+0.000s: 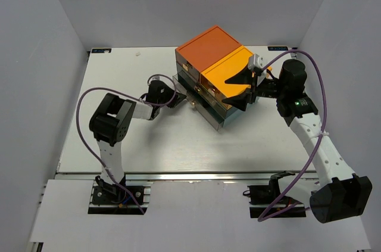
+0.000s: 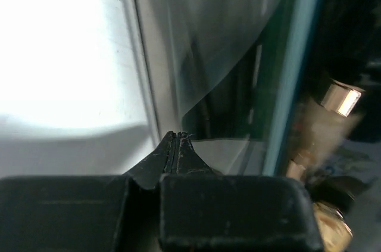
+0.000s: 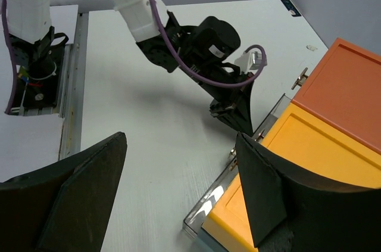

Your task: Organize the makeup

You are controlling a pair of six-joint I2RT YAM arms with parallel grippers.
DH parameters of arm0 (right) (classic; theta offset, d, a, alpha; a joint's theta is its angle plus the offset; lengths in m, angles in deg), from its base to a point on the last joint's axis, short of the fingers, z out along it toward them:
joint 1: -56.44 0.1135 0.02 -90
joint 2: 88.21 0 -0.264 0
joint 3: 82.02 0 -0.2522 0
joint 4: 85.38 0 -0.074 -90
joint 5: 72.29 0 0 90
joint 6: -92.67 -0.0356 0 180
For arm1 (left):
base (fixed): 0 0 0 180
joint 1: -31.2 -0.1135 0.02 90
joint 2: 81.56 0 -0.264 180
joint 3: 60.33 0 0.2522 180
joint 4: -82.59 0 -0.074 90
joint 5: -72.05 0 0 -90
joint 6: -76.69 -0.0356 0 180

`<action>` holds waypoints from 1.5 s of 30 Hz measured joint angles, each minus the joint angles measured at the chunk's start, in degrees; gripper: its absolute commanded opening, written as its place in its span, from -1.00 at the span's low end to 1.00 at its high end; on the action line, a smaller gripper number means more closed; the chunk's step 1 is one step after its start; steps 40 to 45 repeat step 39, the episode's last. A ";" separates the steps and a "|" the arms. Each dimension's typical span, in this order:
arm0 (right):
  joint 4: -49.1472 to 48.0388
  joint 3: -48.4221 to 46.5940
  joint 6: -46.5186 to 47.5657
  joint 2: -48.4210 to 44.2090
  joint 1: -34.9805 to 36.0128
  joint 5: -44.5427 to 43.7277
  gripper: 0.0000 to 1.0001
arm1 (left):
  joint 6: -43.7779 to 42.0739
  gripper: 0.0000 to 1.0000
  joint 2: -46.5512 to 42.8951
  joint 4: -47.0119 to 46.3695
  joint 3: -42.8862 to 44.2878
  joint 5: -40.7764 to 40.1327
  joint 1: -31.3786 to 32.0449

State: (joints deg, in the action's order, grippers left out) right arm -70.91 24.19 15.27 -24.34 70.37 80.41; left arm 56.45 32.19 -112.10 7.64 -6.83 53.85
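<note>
"Where the left gripper (image 2: pixel 177 137) points, what can you make out?"

"Its fingers are pressed together, with nothing seen between them. To its right, behind a clear drawer wall (image 2: pixel 226 37), sits a blurred gold-tipped tube (image 2: pixel 338 99). Other makeup is hidden."

"And the right gripper (image 1: pixel 239 90)?"

"It's spread wide at the drawer box (image 1: pixel 211 49), over the yellow edge. There's open table (image 3: pixel 161 121) ahead of it."

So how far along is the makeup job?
Nearly done, seemingly: no loose makeup shows on the table, and a gold-tipped tube sits behind the clear drawer front. In hand: the shut left gripper at the lower drawer, which juts out; the right gripper is open over the drawer box. Left: closing that drawer.
</note>
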 measured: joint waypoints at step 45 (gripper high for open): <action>24.24 -18.95 -4.70 3.76 -0.44 -35.26 0.79 | -20.85 0.96 -37.99 7.19 -8.94 0.68 -3.04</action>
